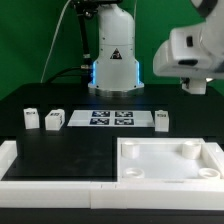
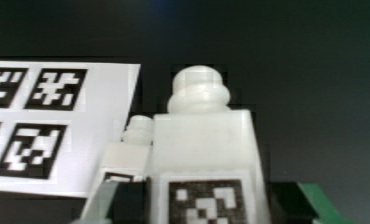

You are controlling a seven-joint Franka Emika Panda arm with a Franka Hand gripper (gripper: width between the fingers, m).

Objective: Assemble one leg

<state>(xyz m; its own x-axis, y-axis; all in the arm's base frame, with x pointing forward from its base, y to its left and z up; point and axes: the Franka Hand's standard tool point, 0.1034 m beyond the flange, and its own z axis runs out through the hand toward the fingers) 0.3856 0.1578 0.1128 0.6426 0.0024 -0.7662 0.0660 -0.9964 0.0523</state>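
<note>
In the wrist view one leg [image 2: 208,130], a white block with a rounded peg at its far end and a tag on its face, sits between my dark fingers [image 2: 137,205]. My gripper [image 2: 210,208] is shut on it. In the exterior view the gripper [image 1: 195,84] hangs high at the right, and the held leg is not clear there. Three more legs stand on the black table: two at the left [image 1: 31,119] [image 1: 55,120] and one right of the marker board [image 1: 161,119]. That last one also shows in the wrist view [image 2: 129,150] beside the held leg.
The marker board [image 1: 110,119] [image 2: 49,110] lies at mid table before the robot base [image 1: 113,60]. The large white tray [image 1: 205,152] with round corner holes lies at the front right. A white L-shaped rail [image 1: 20,165] runs along the front left.
</note>
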